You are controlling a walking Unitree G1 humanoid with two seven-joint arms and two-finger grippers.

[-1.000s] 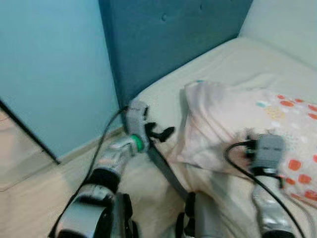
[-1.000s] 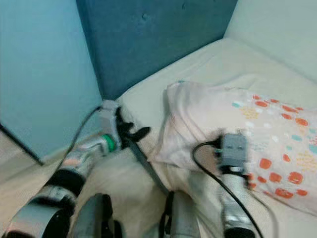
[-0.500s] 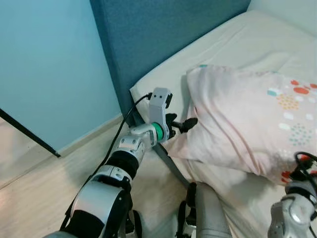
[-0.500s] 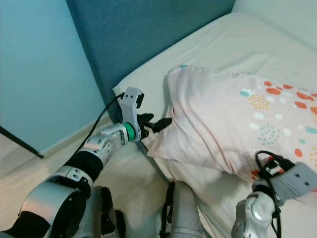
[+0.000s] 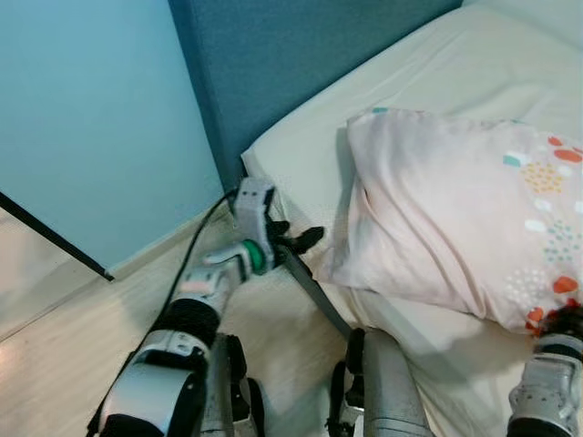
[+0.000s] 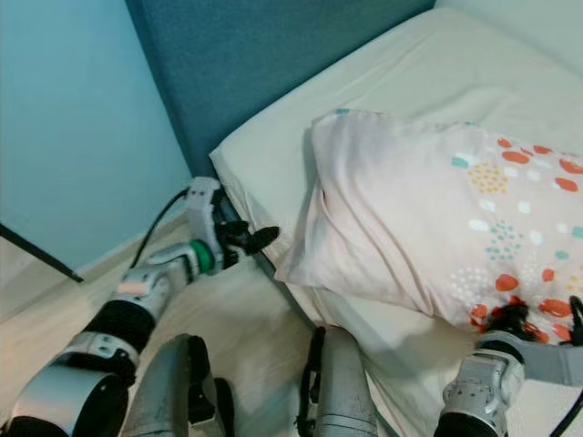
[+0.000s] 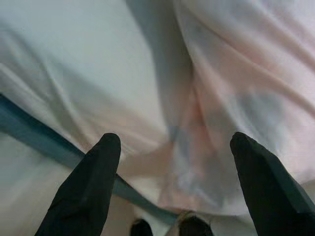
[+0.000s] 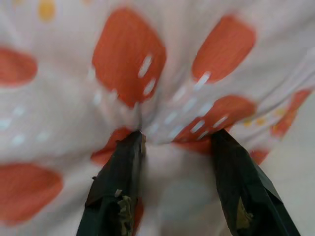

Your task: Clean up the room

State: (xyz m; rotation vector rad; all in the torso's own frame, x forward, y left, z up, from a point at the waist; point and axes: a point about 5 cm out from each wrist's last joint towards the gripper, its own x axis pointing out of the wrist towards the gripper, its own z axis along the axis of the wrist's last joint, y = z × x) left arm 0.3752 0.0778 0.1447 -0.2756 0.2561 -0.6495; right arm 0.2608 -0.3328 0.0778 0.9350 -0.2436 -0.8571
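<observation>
Lying across the near left corner of the bed [image 5: 428, 64], the pillow [image 5: 455, 228] has its near right edge nipped between the right gripper [image 8: 172, 147] fingers, seemingly for repositioning, while the left gripper [image 7: 172, 152] hovers spread wide just beside its left corner.

Pillow [image 5: 474, 228]: right end cut off by the picture's edge.
Right gripper [image 6: 510, 317]: fingertips buried in pillow fabric.
Left gripper [image 5: 296, 243]: blurred.
Bed [image 5: 301, 173]: far side out of frame.
</observation>
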